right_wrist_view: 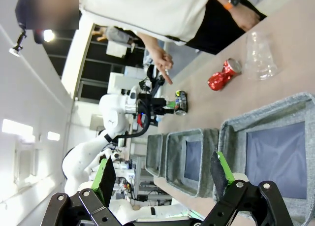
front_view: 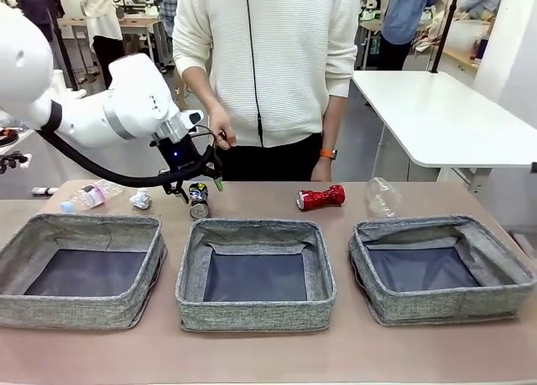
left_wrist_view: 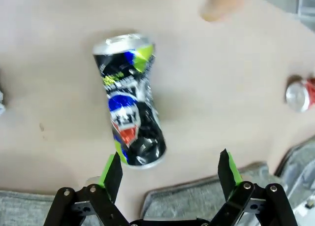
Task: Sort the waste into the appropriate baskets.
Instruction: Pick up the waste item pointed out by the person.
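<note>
Left gripper (left_wrist_view: 169, 157) wide open, empty, over dented black can (left_wrist_view: 130, 100), print blurred, unreadable; right gripper (right_wrist_view: 161, 159) likewise open, empty.

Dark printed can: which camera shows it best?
The left wrist view: the dark printed can is close, dented waist clear, though the print is too blurred to read. The front view shows it small by the left gripper; the right wrist view, tiny and distant.

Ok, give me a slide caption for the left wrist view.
Open left gripper poised near a dented dark printed can on the table.
</note>
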Tool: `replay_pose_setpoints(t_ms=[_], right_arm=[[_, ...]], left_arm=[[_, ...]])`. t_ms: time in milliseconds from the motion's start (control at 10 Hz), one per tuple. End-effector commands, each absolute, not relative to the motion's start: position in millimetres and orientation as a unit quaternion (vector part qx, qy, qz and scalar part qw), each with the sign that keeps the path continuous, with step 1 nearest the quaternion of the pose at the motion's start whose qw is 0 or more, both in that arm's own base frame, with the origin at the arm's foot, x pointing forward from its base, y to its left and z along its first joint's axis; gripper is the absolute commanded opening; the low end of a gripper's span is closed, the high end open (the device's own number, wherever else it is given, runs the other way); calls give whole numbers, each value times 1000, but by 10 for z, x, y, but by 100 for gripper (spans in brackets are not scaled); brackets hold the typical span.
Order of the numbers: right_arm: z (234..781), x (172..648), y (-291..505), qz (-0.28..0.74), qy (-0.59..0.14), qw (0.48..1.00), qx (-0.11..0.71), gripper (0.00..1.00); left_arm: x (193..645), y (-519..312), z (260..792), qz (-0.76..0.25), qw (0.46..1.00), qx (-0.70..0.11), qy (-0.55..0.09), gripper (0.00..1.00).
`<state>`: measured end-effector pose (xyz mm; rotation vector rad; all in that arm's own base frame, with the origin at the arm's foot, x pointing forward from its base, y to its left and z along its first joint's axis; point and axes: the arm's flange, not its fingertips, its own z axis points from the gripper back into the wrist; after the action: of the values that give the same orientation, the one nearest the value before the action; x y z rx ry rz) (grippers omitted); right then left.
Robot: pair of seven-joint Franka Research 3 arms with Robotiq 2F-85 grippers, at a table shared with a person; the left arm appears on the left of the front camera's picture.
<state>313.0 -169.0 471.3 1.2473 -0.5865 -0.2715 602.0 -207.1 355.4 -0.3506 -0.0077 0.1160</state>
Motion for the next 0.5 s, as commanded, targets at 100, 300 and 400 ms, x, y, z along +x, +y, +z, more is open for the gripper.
replay_pose_setpoints(t_ms=[100, 300, 400], right_arm=[[4714, 3157, -1681, -115, -284, 757, 577, 100], [4714, 3157, -1681, -115, -284, 757, 577, 100], [4714, 3157, -1681, -115, -284, 757, 577, 100]], left_arm=[[6095, -2079, 3417, 112, 984, -140, -19, 100], [6130, -2062, 3332, 112, 985, -129, -38, 100], [6120, -2103, 3322, 104, 987, -112, -54, 100]])
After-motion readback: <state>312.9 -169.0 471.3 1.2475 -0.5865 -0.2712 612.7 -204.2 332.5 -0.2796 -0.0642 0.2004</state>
